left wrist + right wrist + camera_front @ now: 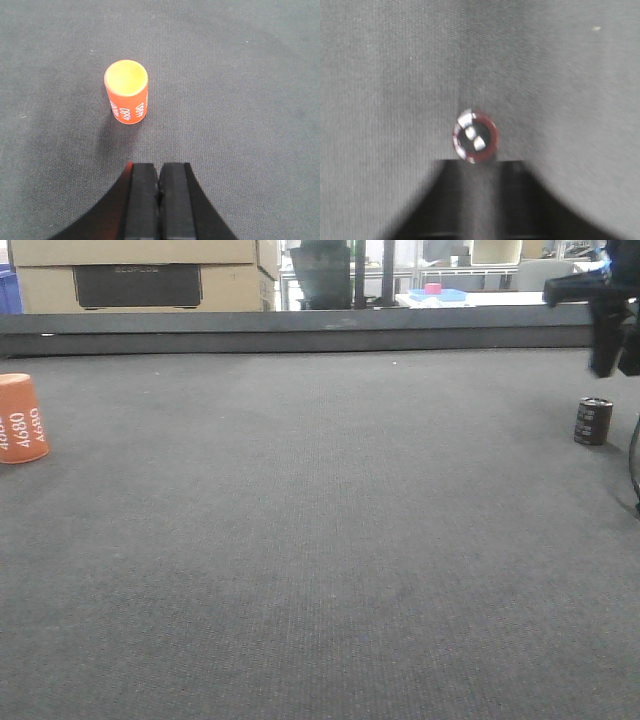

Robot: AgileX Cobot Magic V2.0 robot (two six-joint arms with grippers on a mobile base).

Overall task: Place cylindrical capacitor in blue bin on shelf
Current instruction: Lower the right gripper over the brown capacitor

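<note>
Probably light, stiff and slick, the capacitor (475, 136) stands at twelve o'clock of the right gripper (481, 170), whose opening is too blurred to tell; grip its sides. The left gripper (160, 172) is closed, empty.

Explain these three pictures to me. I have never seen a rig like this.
This is a two-armed robot working over a grey mat. One picture looks across the mat from the front; the other two come from wrist cameras looking down past each gripper. The left gripper is shut and empty, an orange piece marked 4680 standing beyond it. The right gripper hangs above the small dark cylindrical capacitor, which stands upright, not held. Blur hides whether its jaws are open.
</note>
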